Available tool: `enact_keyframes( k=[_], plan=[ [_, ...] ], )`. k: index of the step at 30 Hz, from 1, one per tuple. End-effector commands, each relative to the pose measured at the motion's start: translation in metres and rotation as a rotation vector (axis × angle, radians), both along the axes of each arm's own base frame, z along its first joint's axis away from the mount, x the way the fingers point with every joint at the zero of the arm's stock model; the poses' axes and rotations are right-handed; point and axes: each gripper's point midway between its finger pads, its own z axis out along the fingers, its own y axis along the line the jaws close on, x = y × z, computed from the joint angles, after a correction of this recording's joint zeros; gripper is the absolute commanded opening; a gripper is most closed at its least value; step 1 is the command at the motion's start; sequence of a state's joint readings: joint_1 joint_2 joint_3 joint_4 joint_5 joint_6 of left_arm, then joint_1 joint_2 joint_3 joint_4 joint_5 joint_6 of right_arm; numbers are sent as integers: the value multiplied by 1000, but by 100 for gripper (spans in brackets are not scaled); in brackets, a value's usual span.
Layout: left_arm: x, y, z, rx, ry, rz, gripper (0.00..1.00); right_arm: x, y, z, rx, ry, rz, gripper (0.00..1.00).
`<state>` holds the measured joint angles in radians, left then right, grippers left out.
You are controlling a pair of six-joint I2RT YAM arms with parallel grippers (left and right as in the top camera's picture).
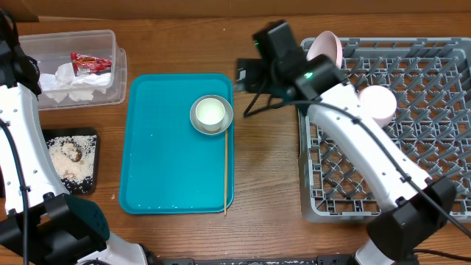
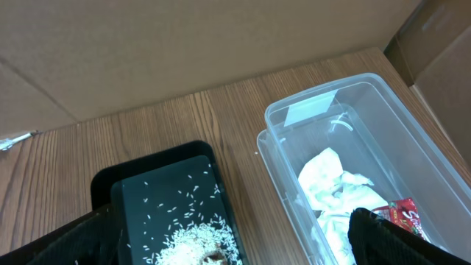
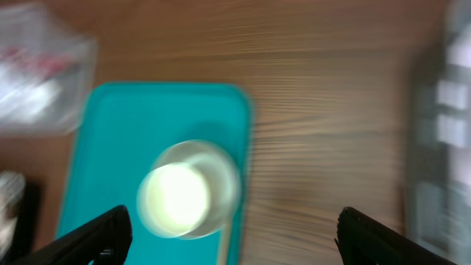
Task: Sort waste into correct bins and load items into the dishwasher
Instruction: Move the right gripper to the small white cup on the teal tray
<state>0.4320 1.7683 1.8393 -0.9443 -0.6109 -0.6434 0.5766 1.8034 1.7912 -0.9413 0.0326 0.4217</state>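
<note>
Where teal tray [image 1: 158, 169] lies, bowl [image 1: 212, 114] and stick [image 1: 225, 173], between tub [image 1: 51, 48] and rack [image 1: 434, 110].

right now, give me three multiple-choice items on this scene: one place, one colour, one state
1. Where is the red wrapper? A clear tub B black tray C dish rack
2. What colour is the tray under the bowl? A black B teal C grey
3. How are the right fingers? A shut on the bowl B shut, empty C open, empty

1 A, it lies by the napkin in the tub.
2 B, teal shows round the bowl.
3 C, wide apart, nothing between.
</note>
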Motion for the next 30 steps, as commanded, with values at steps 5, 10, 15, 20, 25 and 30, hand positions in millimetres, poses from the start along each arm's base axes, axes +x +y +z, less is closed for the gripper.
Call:
enact_keyframes(
  k=[5, 10, 15, 20, 25, 30],
  plan=[
    [1, 0, 0, 14, 20, -6, 100, -36, 77, -27, -44, -37, 397, 60],
    [1, 0, 0, 14, 20, -6, 100, -46, 112, -84, -104, 22, 472, 56],
    [1, 0, 0, 14, 20, -6, 100, -54, 128, -128, -243, 13, 511, 56],
    [1, 0, 0, 14, 20, -6, 100, -55, 133, -141, -350, -39, 488, 51],
    [1, 0, 0, 14, 20, -6, 100, -54, 137, -139, -351, -60, 486, 51],
    [1, 0, 0, 14, 20, -6, 100, -51, 136, -138, -369, -83, 514, 51]
  ],
)
